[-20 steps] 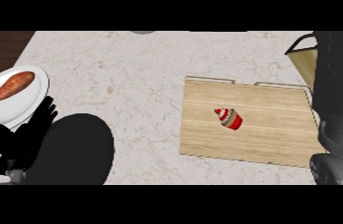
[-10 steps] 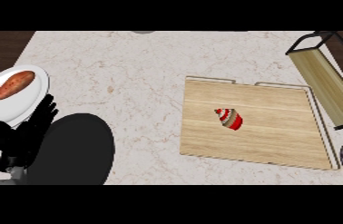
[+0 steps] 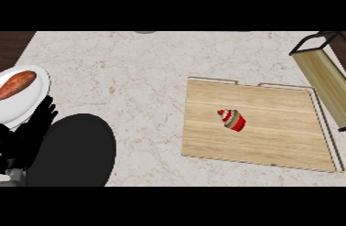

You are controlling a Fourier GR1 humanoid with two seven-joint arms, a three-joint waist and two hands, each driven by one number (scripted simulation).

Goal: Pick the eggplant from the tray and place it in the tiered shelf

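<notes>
Left hand [image 3: 34,129] low at left edge, fingers straight and up, holding nothing (just resting). Right hand not seen. White plate [image 3: 24,99] beside it, with orange-brown food [image 3: 17,84]. Wooden tray [image 3: 256,124] far right holds small red striped thing [image 3: 232,119], no eggplant seen. Tiered shelf [image 3: 323,78] just past tray, short trip.

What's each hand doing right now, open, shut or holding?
Left hand: open, fingers up, holding nothing, at the view's left edge beside the white plate.
Right hand: not in view.
</notes>
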